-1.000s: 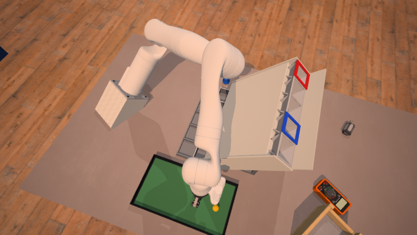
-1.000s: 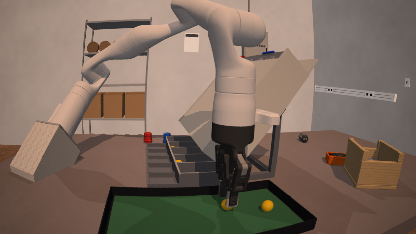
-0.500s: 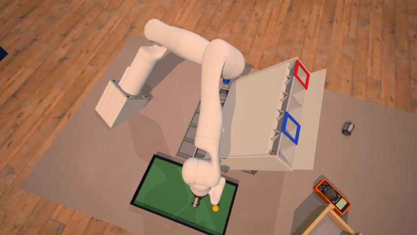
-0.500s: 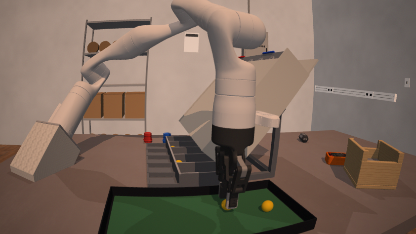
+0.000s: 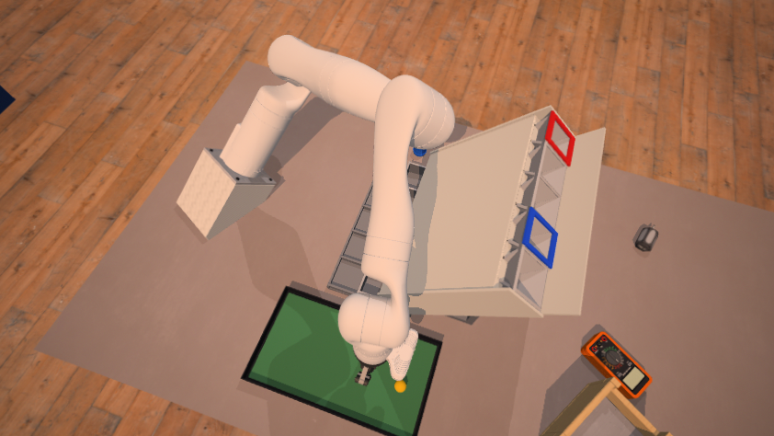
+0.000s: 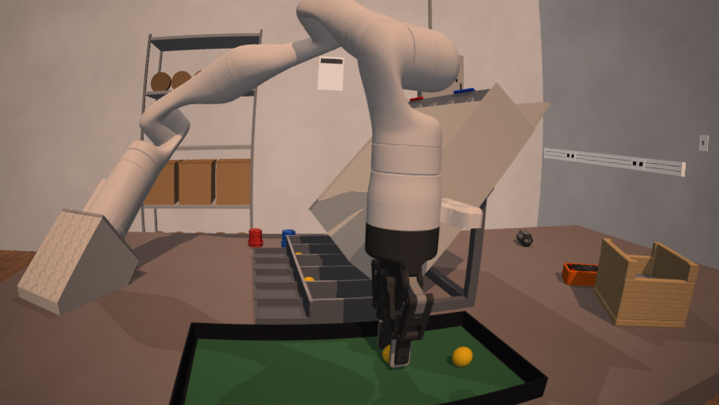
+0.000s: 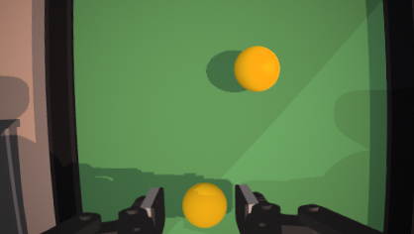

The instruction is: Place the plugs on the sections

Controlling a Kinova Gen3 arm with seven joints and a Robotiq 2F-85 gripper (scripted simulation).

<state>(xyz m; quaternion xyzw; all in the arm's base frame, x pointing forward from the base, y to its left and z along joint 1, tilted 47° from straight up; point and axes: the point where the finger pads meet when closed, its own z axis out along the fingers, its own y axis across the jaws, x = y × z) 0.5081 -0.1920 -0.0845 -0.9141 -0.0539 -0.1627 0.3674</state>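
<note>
Marble (image 6: 386, 354) (image 7: 204, 205) sitting in green tray (image 5: 302, 340) (image 6: 281, 372) (image 7: 149, 109), between fingers of half-spread claw (image 5: 362, 375) (image 6: 391, 355) (image 7: 199, 202), gaps showing both sides, so nothing gripped; probably lining up a pinch. Second marble (image 5: 400, 386) (image 6: 461, 356) (image 7: 257, 68) lying nearby. Plugs, red (image 6: 255, 237) and blue (image 5: 419, 152) (image 6: 288, 237), waiting beyond, likely until routes are known.
</note>
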